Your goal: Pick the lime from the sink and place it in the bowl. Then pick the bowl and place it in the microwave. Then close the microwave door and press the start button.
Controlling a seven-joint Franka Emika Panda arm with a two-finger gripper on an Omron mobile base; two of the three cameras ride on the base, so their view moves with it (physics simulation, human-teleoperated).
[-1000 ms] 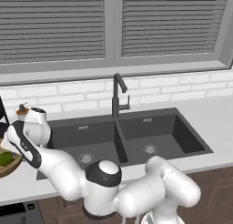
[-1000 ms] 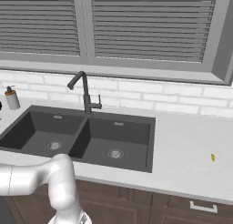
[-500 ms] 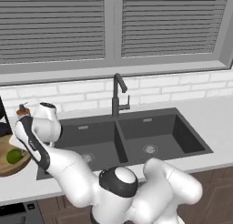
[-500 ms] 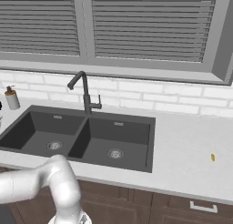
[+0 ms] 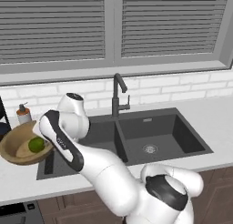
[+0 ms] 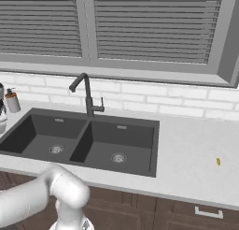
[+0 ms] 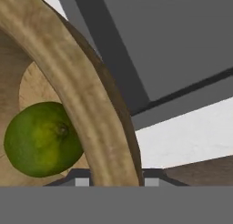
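The tool (image 7: 113, 180) is clamped narrow on the rim of the bowl (image 5: 18, 148), one finger inside and one outside the wooden wall, at the bottom of the hand view. The lime (image 7: 41, 139) sits in the bowl just beside that rim, at the lower left of the hand view; in the left base view the bowl is at the left edge, over the surface (image 5: 27, 184) by the sink (image 5: 150, 136).

What looks risky is the grip itself: a pinch on one edge of a wide bowl (all the weight hangs off to the side) could let it tilt or twist as the arm swings toward the microwave, and the loose lime would likely roll out. A fast turn could also knock the bowl against the faucet (image 5: 118, 95).
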